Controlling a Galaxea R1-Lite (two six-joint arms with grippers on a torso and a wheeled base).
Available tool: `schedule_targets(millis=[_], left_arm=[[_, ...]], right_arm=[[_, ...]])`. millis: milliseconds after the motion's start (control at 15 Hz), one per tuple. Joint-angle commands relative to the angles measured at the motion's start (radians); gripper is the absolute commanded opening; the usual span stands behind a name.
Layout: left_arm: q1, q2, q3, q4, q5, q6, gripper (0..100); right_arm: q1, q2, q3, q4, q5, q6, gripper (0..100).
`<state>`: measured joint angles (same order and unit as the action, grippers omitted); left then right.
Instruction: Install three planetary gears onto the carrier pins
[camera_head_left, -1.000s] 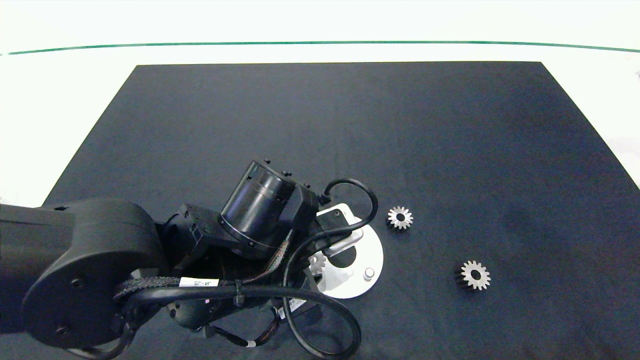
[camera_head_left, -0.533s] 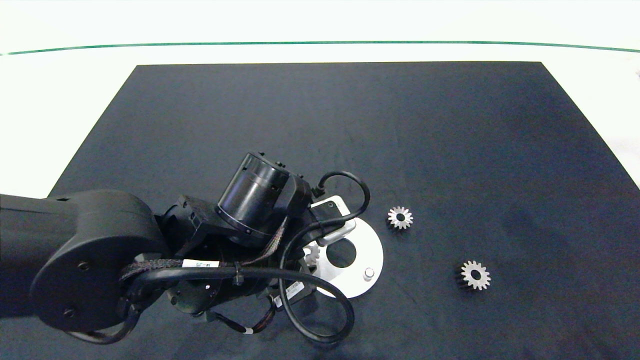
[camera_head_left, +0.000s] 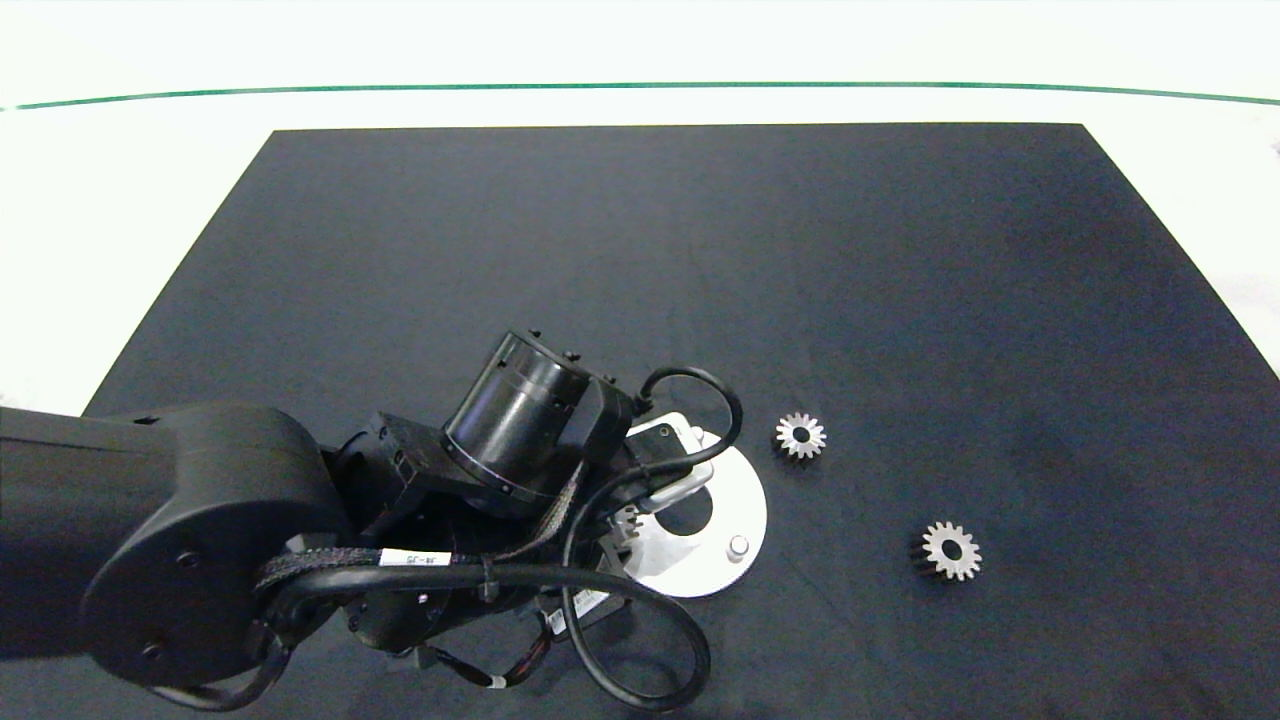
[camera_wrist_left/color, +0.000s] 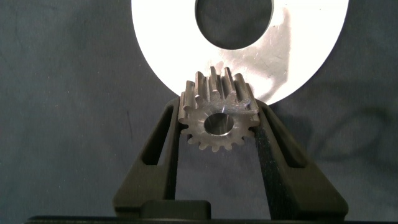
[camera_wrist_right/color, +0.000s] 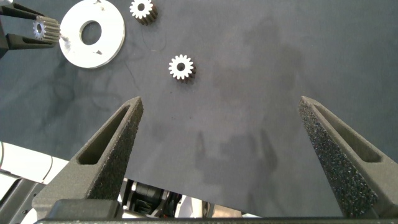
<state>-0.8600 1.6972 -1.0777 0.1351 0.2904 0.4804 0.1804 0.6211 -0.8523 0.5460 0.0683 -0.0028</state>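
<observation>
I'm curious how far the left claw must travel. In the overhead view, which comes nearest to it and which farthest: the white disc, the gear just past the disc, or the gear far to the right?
From the left gripper:
1. White disc, right under it.
2. Gear just past the disc, beside its rim.
3. Gear far to the right, alone on the mat.

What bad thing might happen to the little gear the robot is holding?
The left gripper pinches the held gear only by its teeth and tilted, so it might slip out or jam crooked on a pin. The arm hides part of the white disc from above, so lining up may be hard.
</observation>
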Motion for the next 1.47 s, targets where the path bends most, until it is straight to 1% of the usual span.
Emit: schedule_targets(millis=[67, 200, 267, 333, 467, 600, 1000, 1133, 1467], left_arm=[[-0.01, 0.01, 0.005, 0.003, 0.024, -0.003, 22], [-0.025, 0.015, -0.005, 0.006, 0.035, -0.017, 22], [-0.03, 0.015, -0.013, 0.009, 0.046, -0.017, 22], [-0.036, 0.015, -0.028, 0.015, 0.05, -0.017, 22], [-0.039, 0.016, -0.059, 0.047, 0.055, -0.017, 22], [-0.042, 0.018, -0.091, 0.092, 0.069, -0.017, 22], [-0.05, 0.041, -0.091, 0.107, 0.069, -0.017, 22], [-0.048, 0.041, -0.091, 0.146, 0.069, -0.019, 22], [-0.05, 0.044, -0.119, 0.149, 0.073, -0.017, 22]], right_arm=[[0.001, -0.004, 0.009, 0.003, 0.001, 0.0, 100], [0.002, -0.004, 0.01, 0.003, 0.001, 0.0, 100], [0.002, -0.004, 0.013, 0.003, 0.001, 0.0, 100], [0.004, -0.004, 0.016, 0.003, 0.002, 0.001, 100], [0.004, -0.006, 0.024, 0.003, 0.011, 0.001, 100], [0.004, -0.006, 0.024, 0.003, 0.015, 0.001, 100], [0.005, -0.015, 0.024, 0.003, 0.015, 0.009, 100], [0.005, -0.021, 0.026, 0.003, 0.015, 0.009, 100], [0.005, -0.021, 0.033, 0.003, 0.018, 0.01, 100]])
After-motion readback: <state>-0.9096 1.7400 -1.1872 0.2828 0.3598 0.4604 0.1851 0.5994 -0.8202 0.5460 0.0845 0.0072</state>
